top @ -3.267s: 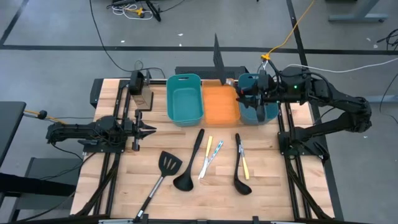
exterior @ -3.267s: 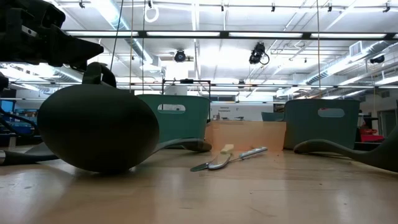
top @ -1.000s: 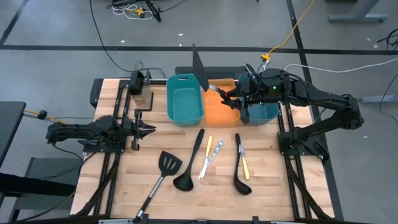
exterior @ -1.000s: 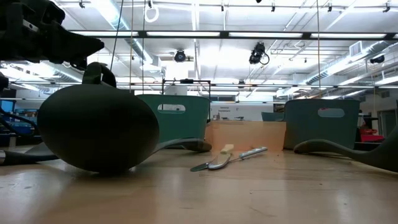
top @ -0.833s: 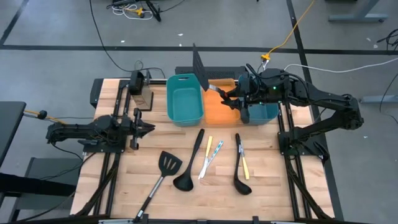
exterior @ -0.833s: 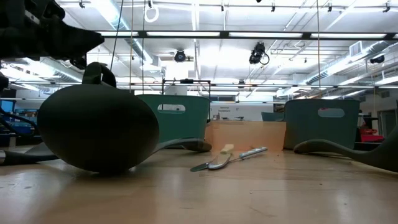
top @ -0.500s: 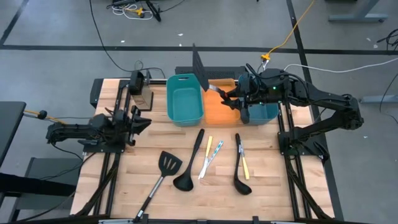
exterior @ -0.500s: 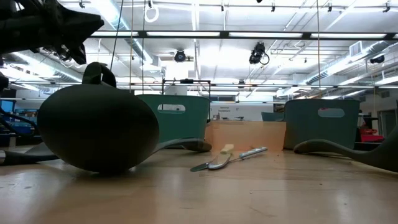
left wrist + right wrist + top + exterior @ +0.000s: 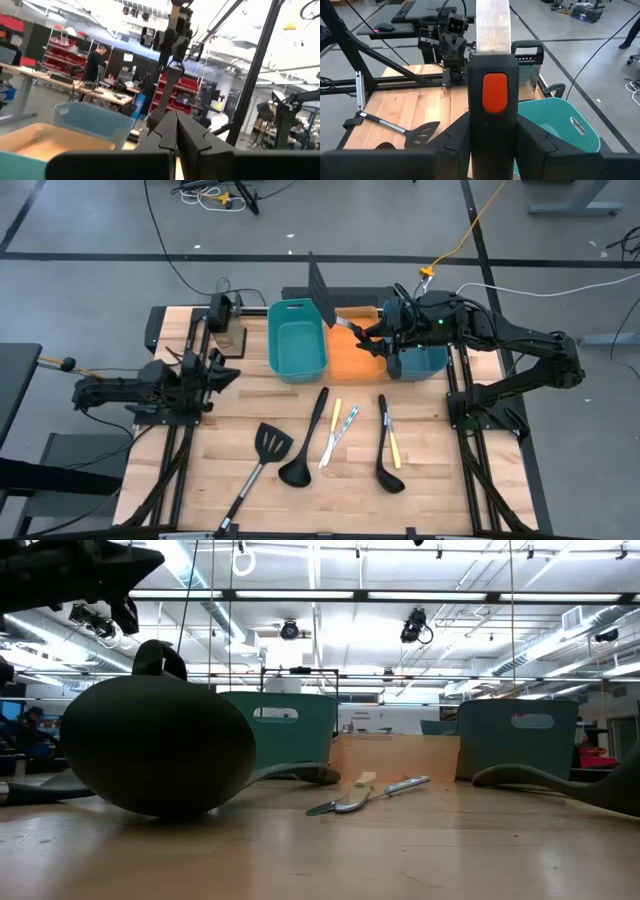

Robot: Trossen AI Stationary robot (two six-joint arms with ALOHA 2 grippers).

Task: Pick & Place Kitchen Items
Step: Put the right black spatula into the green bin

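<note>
- The right gripper (image 9: 372, 338) hangs above the orange bin (image 9: 352, 355), clamped on the black handle of a wide-bladed spatula (image 9: 492, 30) whose blade rises away from it.
- Teal bins flank that one: one (image 9: 297, 340) on its far side from the gripper, another (image 9: 420, 360) beneath the right arm.
- Nearer the bench (image 9: 250, 410) front lie a slotted spatula (image 9: 262, 455), two ladles (image 9: 300, 460) and (image 9: 385, 455), and thin yellow, white and teal cutlery (image 9: 338, 430), all unsorted.
- The left gripper (image 9: 222, 372), pressed together and empty, is turning above the bench's left side.
- Most of the sorting appears left.
</note>
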